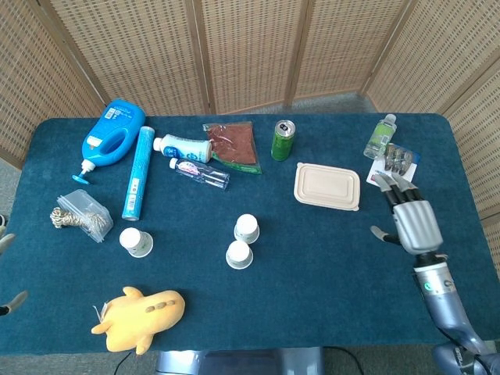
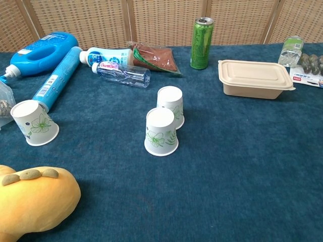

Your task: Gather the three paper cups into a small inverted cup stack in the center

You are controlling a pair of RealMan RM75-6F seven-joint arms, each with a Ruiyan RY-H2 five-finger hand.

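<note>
Bright, even overhead light – soft, faint shadows, sharp focus throughout, no glare.

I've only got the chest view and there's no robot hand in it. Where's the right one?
Observer: The right robot hand is over the table's right side, past the lidded beige box and just short of the battery pack.
Operator: Is it holding a cup?
Observer: No, its fingers are apart and it holds nothing.
Operator: And the left one?
Observer: The left robot hand shows only as grey slivers at the head view's left edge, about level with the lone cup. I can't tell how it's posed.
</note>
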